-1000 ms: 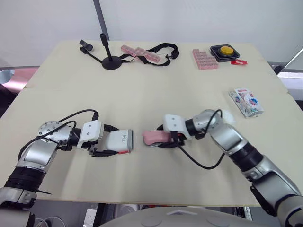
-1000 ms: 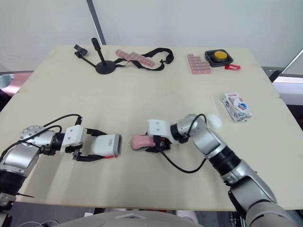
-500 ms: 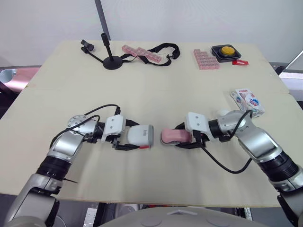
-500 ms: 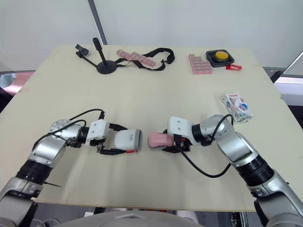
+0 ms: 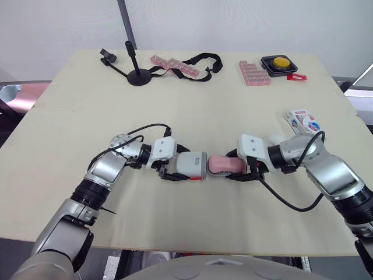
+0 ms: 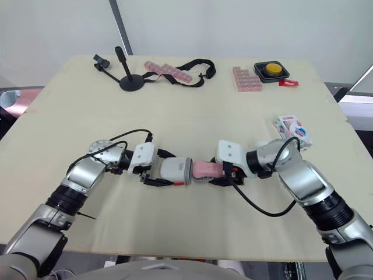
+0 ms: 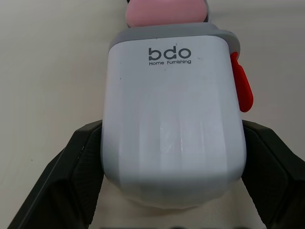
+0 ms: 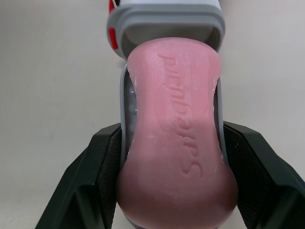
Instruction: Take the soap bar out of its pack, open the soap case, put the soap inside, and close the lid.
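The pink soap (image 8: 176, 138) lies on a grey tray (image 8: 124, 114). Our right end effector (image 5: 238, 167) holds this tray, one finger pressed on each long side. The front end of the soap meets the open mouth of the white case (image 7: 171, 119). Our left end effector (image 5: 175, 169) grips the case from both sides. Both meet near the middle of the worktop (image 5: 192, 105). The pack (image 5: 304, 121) lies well apart, at our right.

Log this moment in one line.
left gripper: shut on soap case | right gripper: shut on soap tray | soap tip at case mouth
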Controlling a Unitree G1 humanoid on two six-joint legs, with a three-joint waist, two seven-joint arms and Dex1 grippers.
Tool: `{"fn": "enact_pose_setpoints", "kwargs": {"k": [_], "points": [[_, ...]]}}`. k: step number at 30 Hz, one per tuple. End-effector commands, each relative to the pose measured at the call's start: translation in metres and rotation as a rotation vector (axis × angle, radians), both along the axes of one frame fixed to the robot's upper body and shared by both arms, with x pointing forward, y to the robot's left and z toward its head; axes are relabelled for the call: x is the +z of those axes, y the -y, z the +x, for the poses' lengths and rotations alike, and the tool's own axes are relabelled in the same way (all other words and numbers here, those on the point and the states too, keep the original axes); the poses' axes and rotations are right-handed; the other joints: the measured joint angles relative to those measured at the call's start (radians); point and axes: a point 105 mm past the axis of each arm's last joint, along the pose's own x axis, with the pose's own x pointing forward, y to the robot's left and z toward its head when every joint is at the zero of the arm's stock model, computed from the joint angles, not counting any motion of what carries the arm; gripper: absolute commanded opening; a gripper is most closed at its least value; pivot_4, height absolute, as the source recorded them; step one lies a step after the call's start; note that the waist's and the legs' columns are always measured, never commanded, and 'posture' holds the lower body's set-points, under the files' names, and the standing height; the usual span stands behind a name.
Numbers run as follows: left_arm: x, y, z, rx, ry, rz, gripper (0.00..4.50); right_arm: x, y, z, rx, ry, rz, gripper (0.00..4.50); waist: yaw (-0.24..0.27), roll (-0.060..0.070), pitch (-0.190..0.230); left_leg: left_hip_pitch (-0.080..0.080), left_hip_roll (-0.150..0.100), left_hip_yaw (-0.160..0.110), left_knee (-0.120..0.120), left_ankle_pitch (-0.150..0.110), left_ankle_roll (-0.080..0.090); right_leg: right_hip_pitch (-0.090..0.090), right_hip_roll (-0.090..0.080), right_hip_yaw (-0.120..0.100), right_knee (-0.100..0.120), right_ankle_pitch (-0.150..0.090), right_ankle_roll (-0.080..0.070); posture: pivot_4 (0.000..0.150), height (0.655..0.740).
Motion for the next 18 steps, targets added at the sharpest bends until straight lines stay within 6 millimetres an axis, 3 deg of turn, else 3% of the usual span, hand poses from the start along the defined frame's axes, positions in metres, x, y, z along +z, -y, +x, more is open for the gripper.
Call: {"fn": "enact_pose_setpoints", "kwargs": {"k": [1,18], "points": [[0.007,0.006,0.003,-0.001,0.024,-0.014,3.47,0.011,-0.004,-0.004,0.018,0.02,0.02,2.56,0.0,0.0,0.0,0.0,0.0,0.0,0.0,0.0,0.0,0.0,0.0,0.0,0.0,0.0,0.0,0.15,0.74],[0.009,0.025,0.0,0.002,0.011,-0.063,3.47,0.011,-0.033,0.002,0.023,-0.004,-0.058,2.56,0.003,0.0,0.0,0.0,0.0,0.0,0.001,0.0,0.0,0.0,0.0,0.0,0.001,0.0,0.0,0.15,0.74]]}}
